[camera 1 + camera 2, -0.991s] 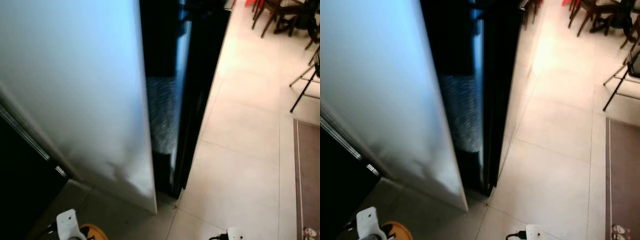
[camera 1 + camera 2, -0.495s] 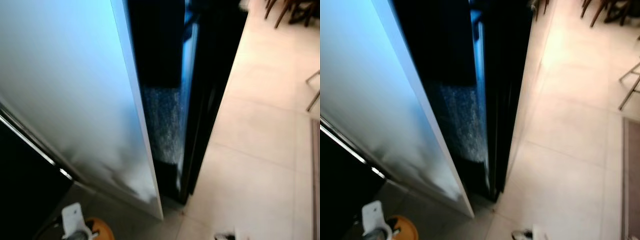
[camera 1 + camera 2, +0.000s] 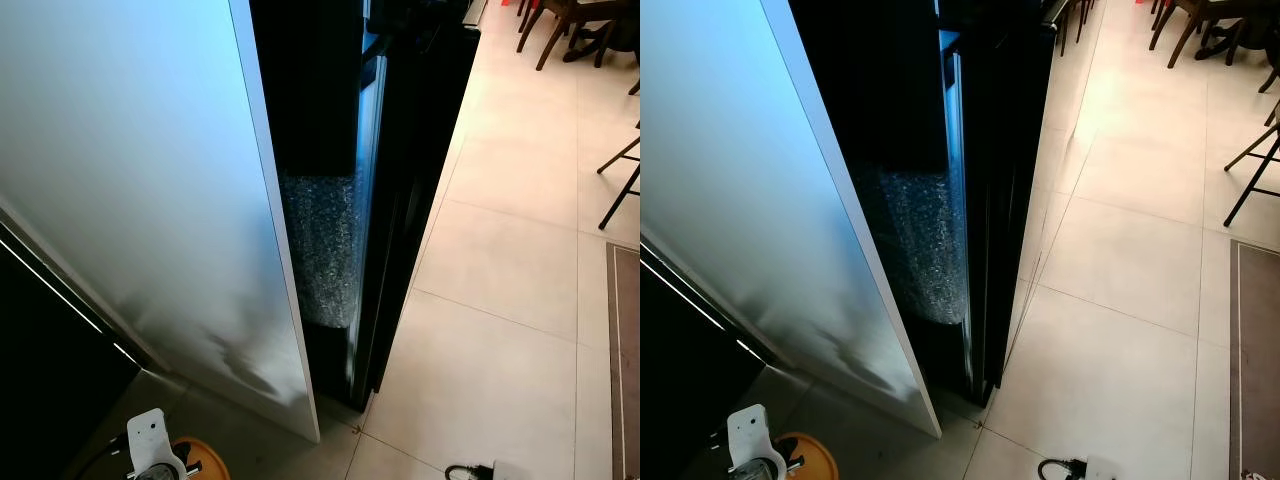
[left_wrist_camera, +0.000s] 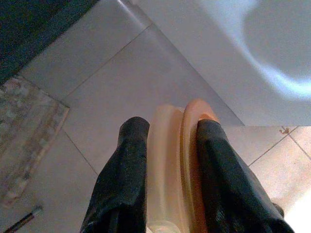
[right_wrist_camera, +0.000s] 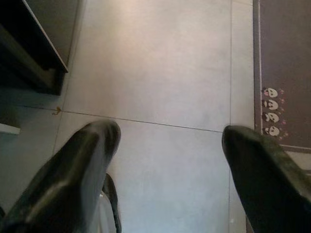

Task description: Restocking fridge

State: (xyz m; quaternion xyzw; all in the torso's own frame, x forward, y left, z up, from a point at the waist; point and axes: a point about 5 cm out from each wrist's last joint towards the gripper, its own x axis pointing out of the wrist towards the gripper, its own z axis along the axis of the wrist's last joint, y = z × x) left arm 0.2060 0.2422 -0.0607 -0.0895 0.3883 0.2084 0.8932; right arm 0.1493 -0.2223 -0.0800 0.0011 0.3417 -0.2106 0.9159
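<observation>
Low at the robot's left side, the left tool (image 4: 167, 160) is clamped on an orange container (image 4: 176, 165), not yet stocked, the fridge door (image 3: 150, 200) ajar; the right tool (image 5: 170, 160) hangs spread, empty.

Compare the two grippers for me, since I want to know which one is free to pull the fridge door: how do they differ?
The left gripper has its fingers clamped on an orange, disc-like object; the right gripper holds nothing. The left's fingers sit close together, the right's fingers spread wide apart. The left points at the floor beside the white fridge door; the right at floor near a brown mat. Both have black fingers.
</observation>
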